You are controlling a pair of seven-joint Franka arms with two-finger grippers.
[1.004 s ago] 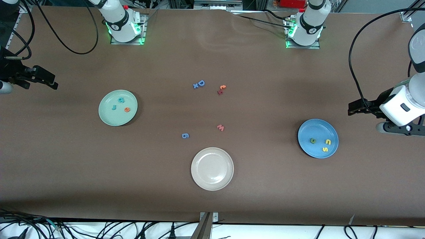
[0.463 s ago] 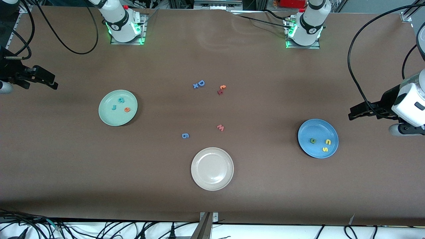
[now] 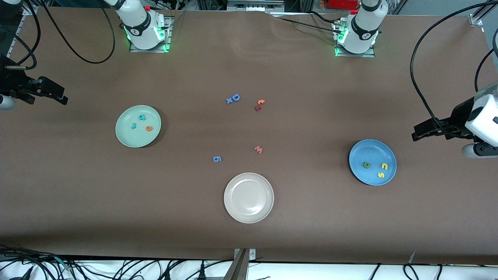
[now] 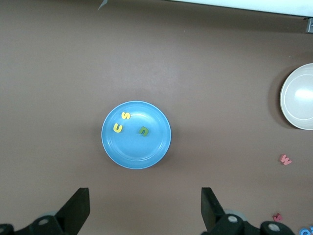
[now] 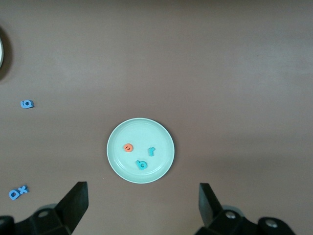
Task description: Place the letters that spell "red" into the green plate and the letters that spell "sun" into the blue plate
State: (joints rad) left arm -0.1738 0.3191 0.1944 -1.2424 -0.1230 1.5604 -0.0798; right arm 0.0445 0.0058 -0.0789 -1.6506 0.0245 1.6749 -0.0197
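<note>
1. Altogether, three plates sit on the table: the green plate (image 3: 138, 126) toward the right arm's end, the blue plate (image 3: 372, 162) toward the left arm's end, and a beige-white plate (image 3: 248, 197) between them, nearest the front camera.
2. Three small letters lie in the green plate: a teal "r" (image 3: 133, 125), a teal "d" (image 3: 142, 116) and an orange "e" (image 3: 148, 128).
3. Three more lie in the blue plate: a yellow "s" (image 3: 381, 175), a yellow curved letter (image 3: 384, 166) and a dark green curved letter (image 3: 366, 165); whether each curved one reads "u" or "n" is hard to make out.
4. Four loose items rest on the bare table between the plates: a blue "D" pair (image 3: 233, 98), an orange and dark red pair (image 3: 259, 105), a red "w" (image 3: 258, 149) and a blue "6"-like shape (image 3: 217, 158).
5. The left gripper (image 3: 422, 131) is up above the table just off the blue plate, jaws spread wide and holding nothing; its arm is cut off by the picture's edge.
6. The right gripper (image 3: 54, 94) waits near the table's edge at the right arm's end, jaws likewise wide and empty, partly cropped.
</note>
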